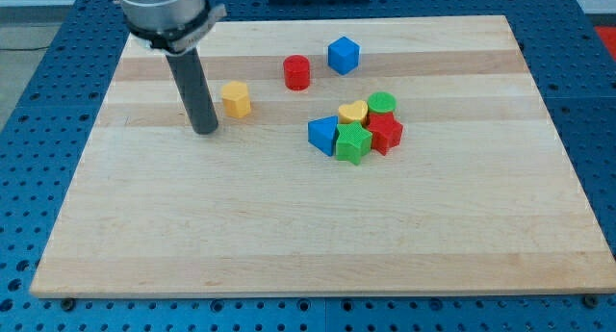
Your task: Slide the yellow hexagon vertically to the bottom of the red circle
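The yellow hexagon (pixel 236 98) sits on the wooden board (pixel 289 236), left of the middle, toward the view's top. The red circle (pixel 296 72) stands a little to its upper right, apart from it. My tip (pixel 205 131) rests on the board just to the lower left of the yellow hexagon, with a small gap between them. The rod rises from it toward the view's top left.
A blue cube (pixel 343 55) stands right of the red circle. A cluster lies right of the middle: a blue triangle (pixel 322 134), a green star (pixel 353 142), a yellow heart (pixel 353 113), a green circle (pixel 381 104) and a red star (pixel 386 133).
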Controlling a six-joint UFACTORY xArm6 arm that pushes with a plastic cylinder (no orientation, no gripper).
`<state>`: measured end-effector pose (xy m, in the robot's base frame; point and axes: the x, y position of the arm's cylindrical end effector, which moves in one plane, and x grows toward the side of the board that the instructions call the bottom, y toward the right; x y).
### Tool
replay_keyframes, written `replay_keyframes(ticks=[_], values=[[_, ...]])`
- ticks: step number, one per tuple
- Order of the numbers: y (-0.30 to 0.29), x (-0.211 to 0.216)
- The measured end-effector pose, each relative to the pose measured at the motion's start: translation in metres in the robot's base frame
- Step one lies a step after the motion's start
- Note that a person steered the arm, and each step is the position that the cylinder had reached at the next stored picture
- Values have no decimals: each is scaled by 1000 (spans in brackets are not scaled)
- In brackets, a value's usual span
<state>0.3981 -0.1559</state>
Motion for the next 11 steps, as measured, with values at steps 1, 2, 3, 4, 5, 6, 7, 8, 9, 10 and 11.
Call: replay_keyframes(ticks=[1, 2, 3, 4, 5, 6, 7, 8, 9, 10, 11], values=[[-2, -38], [2, -52], [26, -51], [48, -43], [58, -40], [63, -37], [39, -37], [29, -31], [50, -26], [76, -23], [96, -22]])
